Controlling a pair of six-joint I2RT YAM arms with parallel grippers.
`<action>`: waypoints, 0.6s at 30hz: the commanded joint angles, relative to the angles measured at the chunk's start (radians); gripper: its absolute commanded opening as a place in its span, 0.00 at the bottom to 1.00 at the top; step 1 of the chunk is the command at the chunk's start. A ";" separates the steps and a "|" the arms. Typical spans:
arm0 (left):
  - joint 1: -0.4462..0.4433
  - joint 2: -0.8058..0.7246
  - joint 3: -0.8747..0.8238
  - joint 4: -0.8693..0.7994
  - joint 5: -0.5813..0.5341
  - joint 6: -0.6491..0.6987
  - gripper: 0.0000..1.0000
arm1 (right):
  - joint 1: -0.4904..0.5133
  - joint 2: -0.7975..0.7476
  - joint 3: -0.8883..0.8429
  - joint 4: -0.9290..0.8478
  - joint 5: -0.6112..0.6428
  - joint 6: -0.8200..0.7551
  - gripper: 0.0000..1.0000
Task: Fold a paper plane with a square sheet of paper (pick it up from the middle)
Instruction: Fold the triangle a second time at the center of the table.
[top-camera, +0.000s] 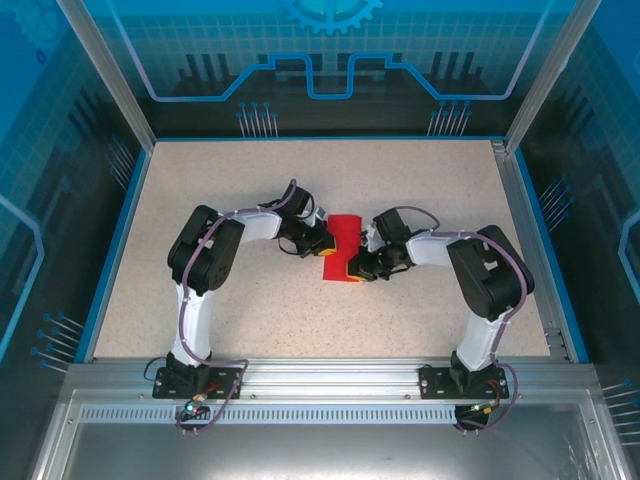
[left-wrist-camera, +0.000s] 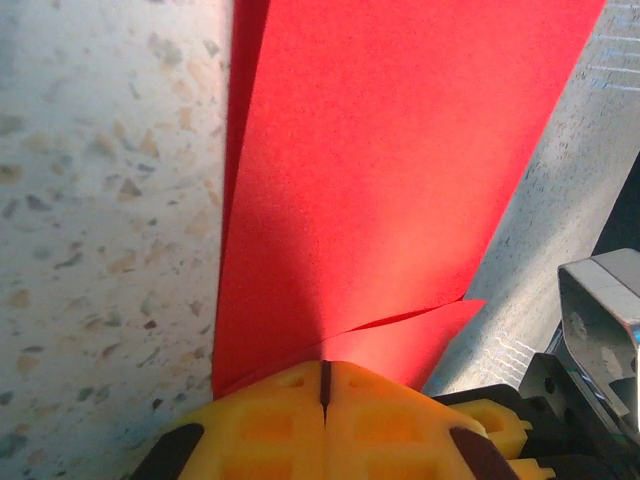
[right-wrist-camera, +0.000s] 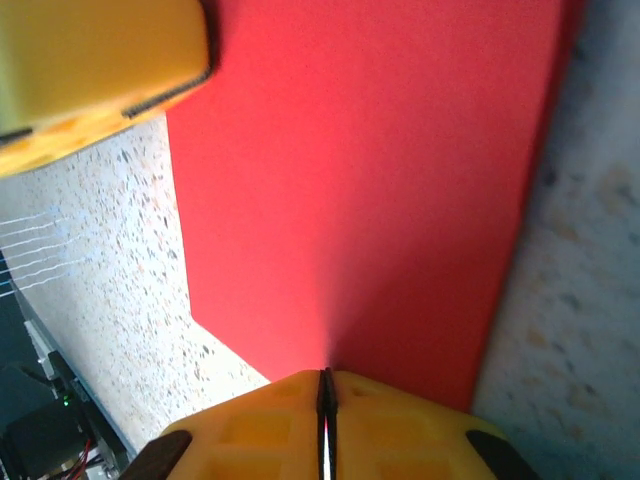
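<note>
In the top view the left arm (top-camera: 205, 262) rises from its base at the near edge of the speckled table (top-camera: 200, 190) and bends inward toward the centre; the left gripper (top-camera: 325, 243) meets the left edge of the red sheet of paper (top-camera: 346, 235), which lies near the middle of the table between the two arms. In the left wrist view the left gripper (left-wrist-camera: 322, 385) has its yellow fingers (left-wrist-camera: 270, 420) pressed together with no gap at the seam, pinching the near edge of the red sheet of paper (left-wrist-camera: 390, 170); the sheet is folded, with a second layer peeking out along its left edge and a small flap jutting out at the lower right; a grey metal part (left-wrist-camera: 600, 320) sits at the right edge of that view, but what it belongs to cannot be told.

Further right in the top view, the right gripper (top-camera: 355, 268) touches the near right part of the sheet, and the right arm (top-camera: 485, 275) arches back to its base. In the right wrist view the right gripper (right-wrist-camera: 325, 395) is slightly open and opening, its yellow fingers (right-wrist-camera: 400, 430) around the edge of the red sheet of paper (right-wrist-camera: 370, 170), a thin red line showing in the seam; the sheet lies low over the table (right-wrist-camera: 110, 260); a yellow finger (right-wrist-camera: 100, 80) of the other claw sits at the sheet's upper left corner.
</note>
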 joint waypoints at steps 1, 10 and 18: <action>0.015 0.044 0.003 -0.079 -0.070 0.008 0.01 | -0.017 -0.021 -0.057 -0.053 -0.021 -0.010 0.12; 0.017 0.044 0.002 -0.080 -0.072 0.011 0.01 | -0.075 -0.106 -0.141 -0.032 -0.045 -0.007 0.15; 0.017 0.031 0.006 -0.071 -0.055 0.014 0.02 | -0.100 -0.177 -0.098 -0.003 -0.100 -0.007 0.17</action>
